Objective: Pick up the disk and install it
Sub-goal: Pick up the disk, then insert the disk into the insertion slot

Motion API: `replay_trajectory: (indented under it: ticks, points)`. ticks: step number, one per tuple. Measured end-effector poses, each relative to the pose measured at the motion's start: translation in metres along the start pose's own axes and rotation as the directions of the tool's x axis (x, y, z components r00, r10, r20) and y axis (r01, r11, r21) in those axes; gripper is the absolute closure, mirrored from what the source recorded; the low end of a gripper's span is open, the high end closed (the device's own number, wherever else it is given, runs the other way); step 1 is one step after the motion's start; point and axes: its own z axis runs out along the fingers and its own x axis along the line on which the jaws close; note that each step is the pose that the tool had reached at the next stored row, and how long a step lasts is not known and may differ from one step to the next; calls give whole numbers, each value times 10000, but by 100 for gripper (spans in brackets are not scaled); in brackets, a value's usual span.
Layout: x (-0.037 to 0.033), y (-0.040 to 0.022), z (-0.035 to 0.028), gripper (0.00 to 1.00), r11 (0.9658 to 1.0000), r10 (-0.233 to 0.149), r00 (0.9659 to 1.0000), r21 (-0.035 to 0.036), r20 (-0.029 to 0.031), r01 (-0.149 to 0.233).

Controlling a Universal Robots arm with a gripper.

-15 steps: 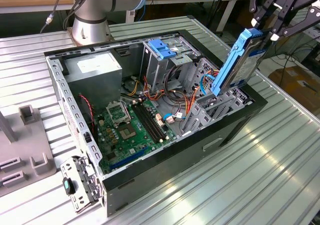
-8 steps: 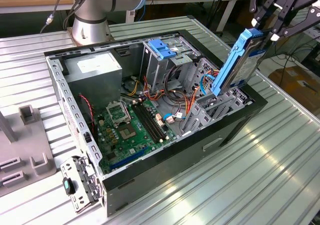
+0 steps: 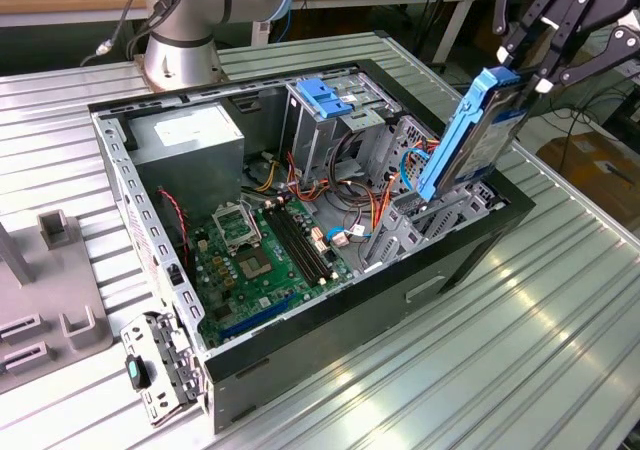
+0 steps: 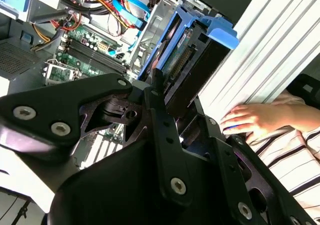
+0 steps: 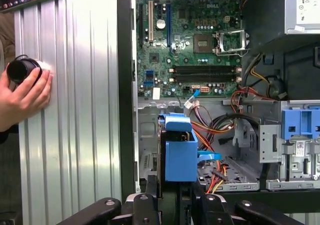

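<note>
Ribbed aluminium tabletop (image 3: 560,300) spreads under everything. Open black tower computer case (image 3: 300,345) lies on its side below the hand. Its green motherboard (image 3: 255,265) and grey metal power-supply box (image 3: 190,140) are exposed, both well away from the hand. Silver hard-drive disk in blue plastic frame (image 3: 478,135) is pinched at its upper end by the black two-fingered robot hand (image 3: 522,70), fingers closed onto it. Disk hangs tilted beneath the hand, lower end just above the grey metal drive bay (image 3: 420,220) at the case's corner. A person's fingers (image 4: 245,119) rest on the tabletop beside the case.
</note>
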Motion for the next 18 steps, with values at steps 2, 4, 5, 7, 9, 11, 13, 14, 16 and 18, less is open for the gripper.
replay_trajectory:
  ticks: [2,4,5,7,9,11,13,14,16,18]
  points:
    - [-4,7,39,65,10000,-1,10000,0,-3,1]
    - [-35,18,79,65,10000,1,10000,0,-3,-1]
    - [-52,21,97,65,10000,0,10000,0,-1,0]
    - [-69,23,134,65,10000,-2,10000,0,-2,2]
    - [-85,25,180,65,10000,0,10000,0,-1,0]
    - [-105,26,206,65,10000,0,10000,0,4,0]
    - [-105,26,204,65,10000,-1,10000,0,-5,1]
    - [-107,27,211,65,10000,-2,10000,0,-10,2]
    - [-112,27,230,65,10000,-29,10000,0,-43,29]
    - [-120,35,240,65,10000,-48,10000,0,-66,48]
